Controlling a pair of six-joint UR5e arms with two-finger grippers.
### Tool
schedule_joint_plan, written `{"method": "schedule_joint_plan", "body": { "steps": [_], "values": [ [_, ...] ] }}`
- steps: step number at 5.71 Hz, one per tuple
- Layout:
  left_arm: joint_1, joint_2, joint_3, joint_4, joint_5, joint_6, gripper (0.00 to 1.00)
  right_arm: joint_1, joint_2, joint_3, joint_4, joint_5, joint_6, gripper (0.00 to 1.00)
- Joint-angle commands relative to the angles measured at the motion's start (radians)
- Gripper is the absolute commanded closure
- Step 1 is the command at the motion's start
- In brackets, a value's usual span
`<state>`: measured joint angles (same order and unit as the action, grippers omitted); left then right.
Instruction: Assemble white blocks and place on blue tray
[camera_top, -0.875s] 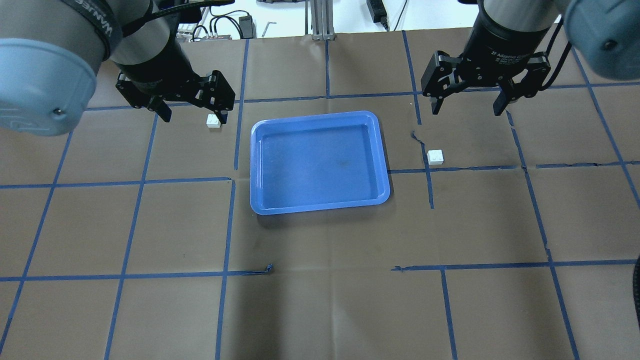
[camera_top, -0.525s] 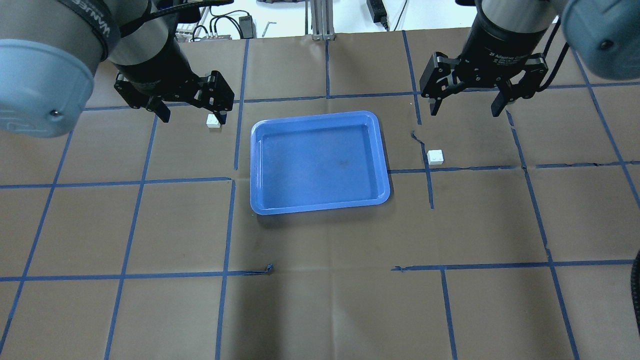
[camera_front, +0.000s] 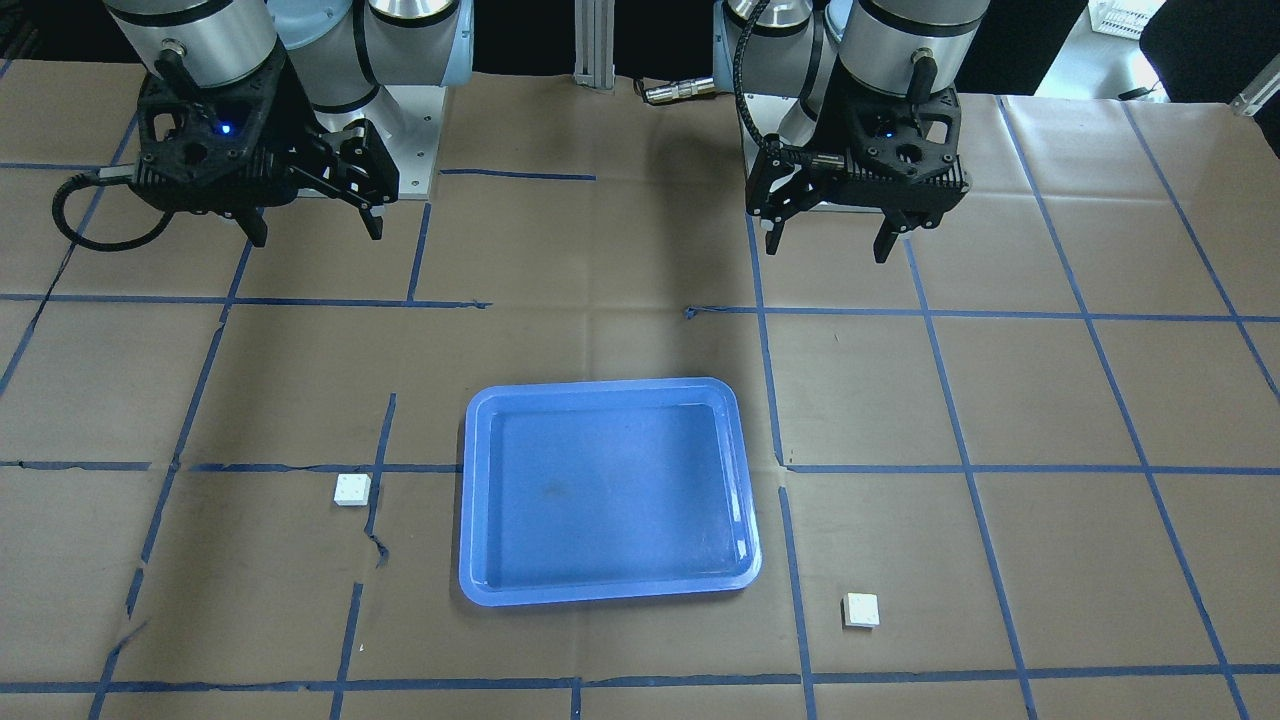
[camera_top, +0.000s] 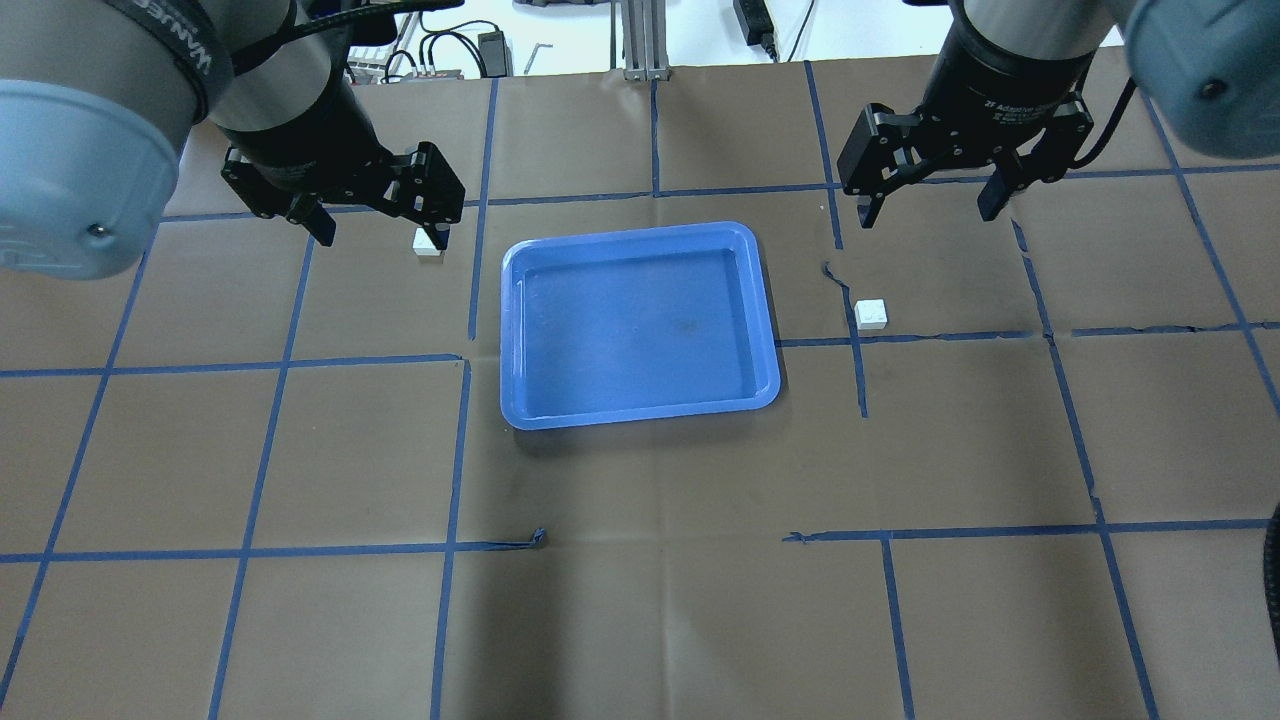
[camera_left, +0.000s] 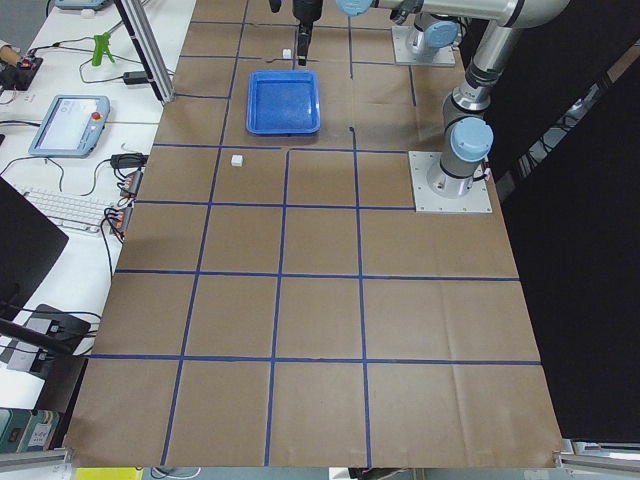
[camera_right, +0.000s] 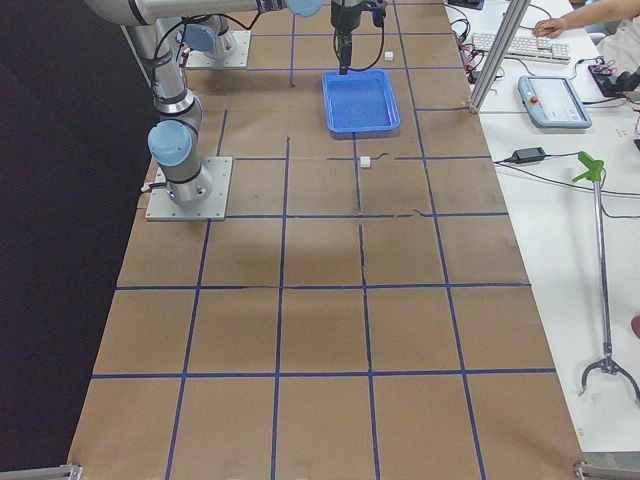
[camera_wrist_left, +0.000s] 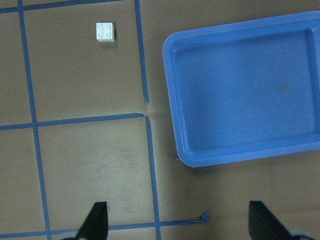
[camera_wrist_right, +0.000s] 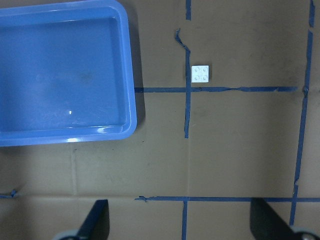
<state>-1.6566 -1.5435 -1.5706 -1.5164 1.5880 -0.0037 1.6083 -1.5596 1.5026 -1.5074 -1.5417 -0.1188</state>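
You had two white blocks, one blue tray (camera_top: 640, 320) and two sets of fingers in view. Both blocks lay studs-up on the brown desk (camera_top: 640, 600), well apart from each other, one on each side of the tray and neither in it. The left block (camera_wrist_left: 105, 32) sat just off the tray's far left corner, near a strip of blue tape (camera_wrist_left: 141, 50) but clear of it. The right block (camera_wrist_right: 201, 74) sat off the tray's right side at a tape crossing, its edge touching the tape. Your wrist views showed four studs on each block.

The left fingers (camera_top: 438, 230) were spread wide and held nothing. From overhead one fingertip overlapped the left block, yet your front view showed those fingers raised above the desk. The left wrist view put the block far off to one side of the gap between the tips. The right fingers (camera_top: 868, 210) were spread just as wide, with nothing between them, and hung above the desk. In the right wrist view the right block lay well ahead of the two tips, not between them
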Motion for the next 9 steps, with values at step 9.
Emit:
{"method": "schedule_joint_plan", "body": {
  "steps": [9],
  "values": [
    [0.193,-0.685,0.014,0.708,-0.028,0.243,0.01,-0.281,0.209,0.083,-0.137,0.385,-1.774,0.0]
  ]
}}
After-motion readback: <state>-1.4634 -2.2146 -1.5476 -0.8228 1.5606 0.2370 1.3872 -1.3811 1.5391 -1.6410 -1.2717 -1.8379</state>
